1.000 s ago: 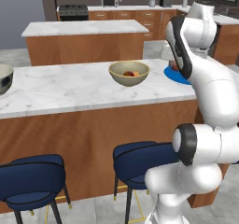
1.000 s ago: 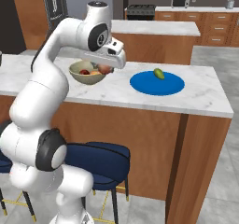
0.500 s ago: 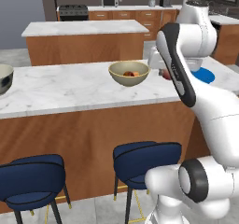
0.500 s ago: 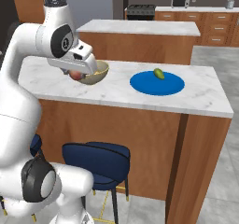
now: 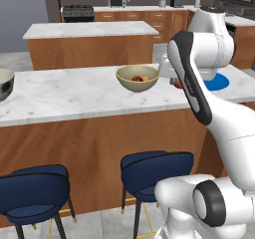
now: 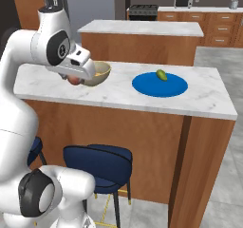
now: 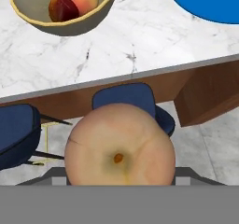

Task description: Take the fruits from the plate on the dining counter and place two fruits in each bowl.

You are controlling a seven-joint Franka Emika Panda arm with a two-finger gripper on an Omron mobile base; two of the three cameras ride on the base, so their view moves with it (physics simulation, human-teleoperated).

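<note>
Fruit (image 7: 120,143), a peach-toned one, sits gripped in my jaws beyond the worktop (image 5: 74,96) edge, near the beige bowl (image 5: 137,78); it already holds two, and releasing here overfills it.

A pale peach-coloured fruit (image 7: 119,143) hangs beyond the marble bench's (image 7: 140,45) edge. The beige bowl (image 7: 65,10) holds two fruits (one dark red (image 7: 63,8), one orange (image 7: 85,0)). A green fruit (image 6: 161,74) lies on the blue plate (image 6: 160,85).
</note>
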